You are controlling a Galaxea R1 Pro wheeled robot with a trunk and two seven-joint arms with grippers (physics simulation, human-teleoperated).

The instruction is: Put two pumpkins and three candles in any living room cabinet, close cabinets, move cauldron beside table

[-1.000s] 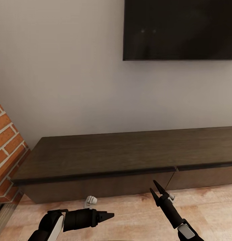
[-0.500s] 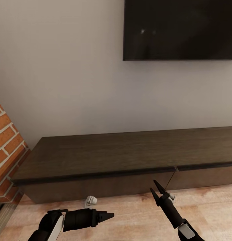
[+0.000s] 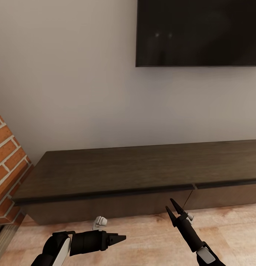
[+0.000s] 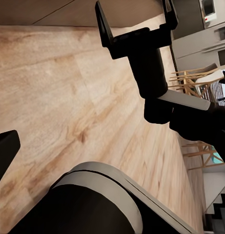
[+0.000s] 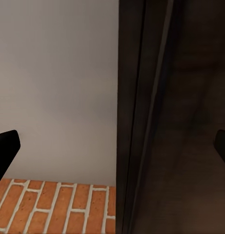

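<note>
Against the far wall, spanning 9 to 3 o'clock across the head view: one cabinet [image 3: 142, 173], long, low, dark brown wood, bare top, flat handleless fronts all flush and shut, a vertical seam between two fronts at about 4 o'clock.

Item: black TV screen [image 3: 199, 32], wall-mounted, at 1 o'clock above the cabinet.

Item: brick column [image 3: 7, 162], orange with pale mortar, at 9 o'clock, just beside the cabinet's left end.

Item: pale wooden floor [image 3: 142, 236], from 7 to 5 o'clock in front of the cabinet.

Item: left gripper [image 3: 120, 238], black, at 7 o'clock, low over the floor, lying level and pointing toward 3 o'clock; the head view sees it side-on, so whether its fingers are apart or together cannot be told. One dark fingertip shows at the edge of the left wrist view.

Item: right gripper [image 3: 173, 209], black, at 5 o'clock, pointing up toward the cabinet front near the seam; two fingers spread apart, nothing between them, tips near the front but contact cannot be confirmed. The left wrist view shows it [image 4: 134, 19] from behind with its fingers apart. The right wrist view shows the cabinet's dark edge [image 5: 156, 112] close ahead, with wall and brick beyond.
</note>
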